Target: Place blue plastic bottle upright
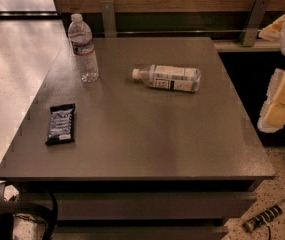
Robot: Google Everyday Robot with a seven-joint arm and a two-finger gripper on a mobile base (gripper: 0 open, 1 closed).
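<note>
The blue plastic bottle lies on its side on the grey table, at the back middle. Its white cap points left and its wide pale label shows a black square mark. My gripper, white with yellow parts, hangs at the right edge of the view. It is off the table's right side, well apart from the bottle and holding nothing that I can see.
A ribbed clear bottle stands upright at the table's back left. A dark snack bar lies near the left edge. A wall with metal brackets runs behind the table. A striped object lies on the floor at front right.
</note>
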